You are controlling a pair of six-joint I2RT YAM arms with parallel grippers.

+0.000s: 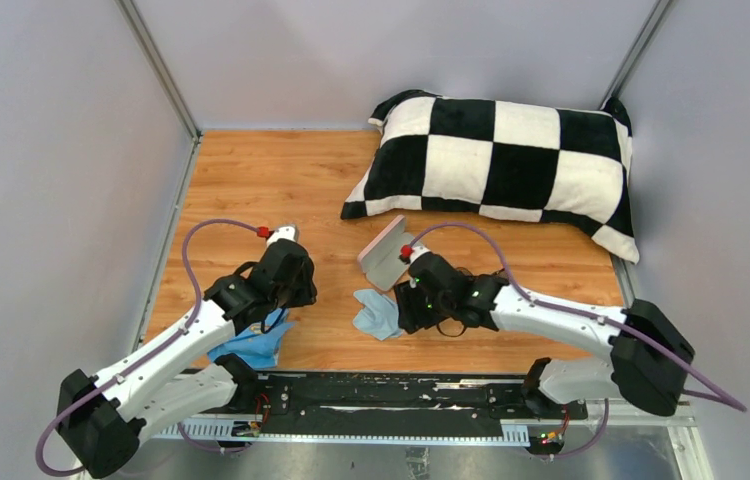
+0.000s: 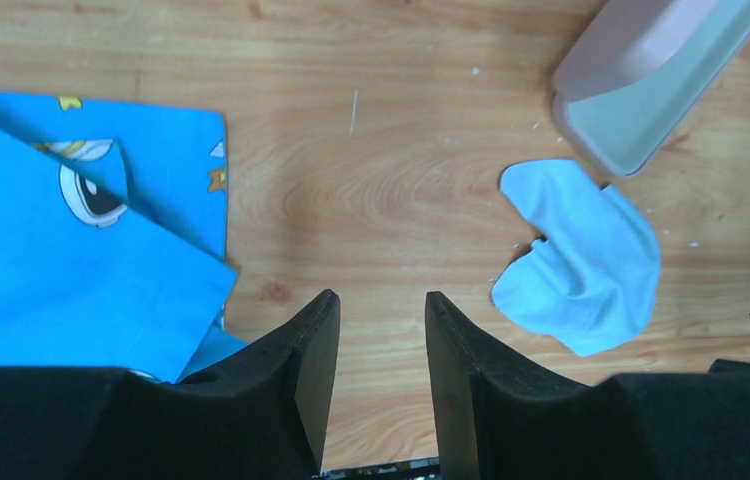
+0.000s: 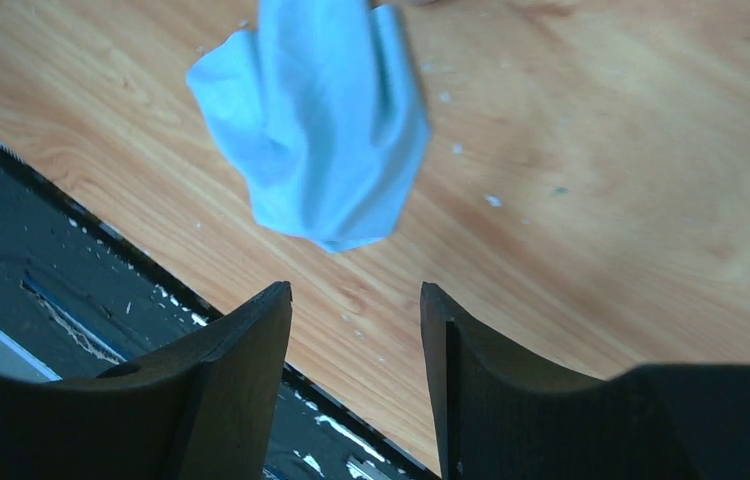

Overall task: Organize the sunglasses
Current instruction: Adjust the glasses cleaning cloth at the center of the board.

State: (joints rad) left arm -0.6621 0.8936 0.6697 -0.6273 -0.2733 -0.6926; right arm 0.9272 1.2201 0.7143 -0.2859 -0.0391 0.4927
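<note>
Diagonally, pink case (image 1: pixel 383 252) (open) lies near right fingers (image 3: pixel 241 360).

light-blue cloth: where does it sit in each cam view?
Top external: light-blue cloth at centre, just below the pink case.
Left wrist: right of centre, below the pink case.
Right wrist: top, left of centre.
Shared landmark: the wooden tabletop under it in all three.
</note>
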